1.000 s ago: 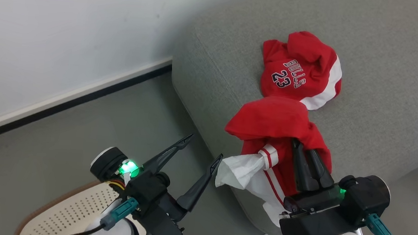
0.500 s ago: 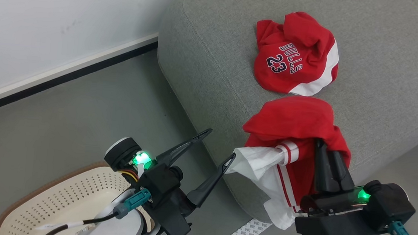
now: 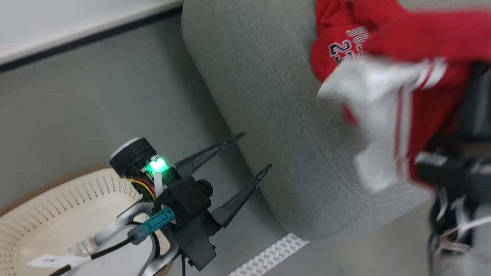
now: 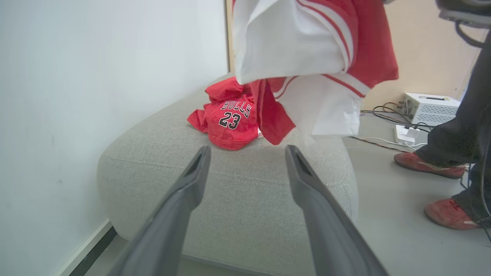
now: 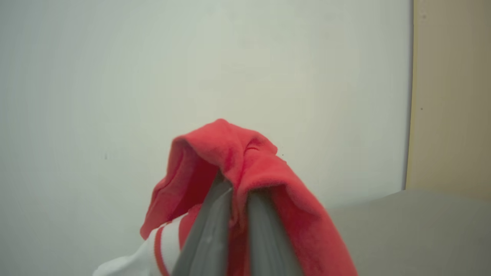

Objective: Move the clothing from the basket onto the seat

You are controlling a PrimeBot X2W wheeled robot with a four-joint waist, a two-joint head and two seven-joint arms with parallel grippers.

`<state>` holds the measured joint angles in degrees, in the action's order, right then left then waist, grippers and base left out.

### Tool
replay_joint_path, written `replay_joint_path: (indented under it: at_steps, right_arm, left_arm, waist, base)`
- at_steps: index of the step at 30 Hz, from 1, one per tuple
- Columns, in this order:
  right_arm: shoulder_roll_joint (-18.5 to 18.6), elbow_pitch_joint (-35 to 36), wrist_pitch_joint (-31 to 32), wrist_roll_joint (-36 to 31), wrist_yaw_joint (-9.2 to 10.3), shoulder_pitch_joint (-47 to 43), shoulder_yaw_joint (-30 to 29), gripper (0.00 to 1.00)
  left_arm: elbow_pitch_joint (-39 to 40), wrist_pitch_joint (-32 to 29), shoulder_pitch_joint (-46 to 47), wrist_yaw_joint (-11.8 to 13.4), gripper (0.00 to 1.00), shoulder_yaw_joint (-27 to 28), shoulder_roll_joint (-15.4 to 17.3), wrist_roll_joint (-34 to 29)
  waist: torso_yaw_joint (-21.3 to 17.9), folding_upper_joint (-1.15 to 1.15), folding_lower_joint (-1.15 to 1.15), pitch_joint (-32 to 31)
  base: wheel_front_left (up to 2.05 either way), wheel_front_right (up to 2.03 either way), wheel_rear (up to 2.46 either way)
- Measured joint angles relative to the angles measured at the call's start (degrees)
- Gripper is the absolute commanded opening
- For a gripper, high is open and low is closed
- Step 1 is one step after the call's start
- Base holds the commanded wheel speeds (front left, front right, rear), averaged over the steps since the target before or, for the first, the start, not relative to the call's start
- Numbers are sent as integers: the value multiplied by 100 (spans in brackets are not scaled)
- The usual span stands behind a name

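Observation:
My right gripper (image 5: 238, 188) is shut on a red garment with white, red-striped panels (image 3: 415, 77), which drapes over its fingers and hangs in the air above the grey seat (image 3: 268, 82). The head view is blurred there. A red jersey lettered "BULLS 23" (image 4: 230, 122) lies crumpled on the seat, just behind the hanging garment (image 4: 307, 57). My left gripper (image 3: 253, 153) stands open and holds nothing, low beside the seat's front corner. The cream basket (image 3: 41, 187) sits on the floor at the lower left, partly under my left arm.
A white wall with a dark baseboard (image 3: 71, 42) runs along the seat's left. White patterned tape (image 3: 256, 268) lies on the grey floor. To the right of the seat, a person's red shoes (image 4: 425, 165), a white box (image 4: 429, 107) and cables sit on the floor.
My right gripper has lifted the red and white garment higher and carried it over the seat toward the jersey. The head camera has shifted. My left gripper stays open.

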<state>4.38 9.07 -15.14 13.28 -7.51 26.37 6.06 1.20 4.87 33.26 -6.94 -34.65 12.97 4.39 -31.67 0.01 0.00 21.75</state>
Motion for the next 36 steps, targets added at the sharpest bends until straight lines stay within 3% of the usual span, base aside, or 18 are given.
replay_joint_path:
  at_steps: [11, 16, 22, 30, 36]
  right_arm:
    - [1071, -225, 0, 358, 0, 2329, -1038, 0]
    - [1381, -500, -1, 889, 0, 3163, -1755, 0]
    - [1646, -1239, 0, 1032, 1, 3642, -1969, 0]
    - [1400, -2528, 1, 1292, 1, 3617, -1652, 0]
    - [1187, -3651, 0, 1054, 1, 3395, -1443, 0]
  left_arm:
    - [590, -552, 586, -10, 100, -118, 289, -104]
    - [833, -871, 867, -30, 100, -234, 461, -149]
    - [1149, -1195, 1028, -38, 100, -303, 665, -149]
    - [1317, -1393, 1011, 4, 100, -319, 782, -141]
    - [1460, -1473, 750, 159, 100, -287, 881, -104]
  waist:
    - [164, 1, 1, 957]
    - [278, 0, 1, 1409]
    - [367, 0, 1, 2009]
    - [416, 0, 1, 2388]
    - [385, 0, 0, 2394]
  base:
    - [0, 0, 0]
    - [0, 0, 0]
    - [0, 0, 0]
    - [0, 0, 0]
    - [0, 0, 0]
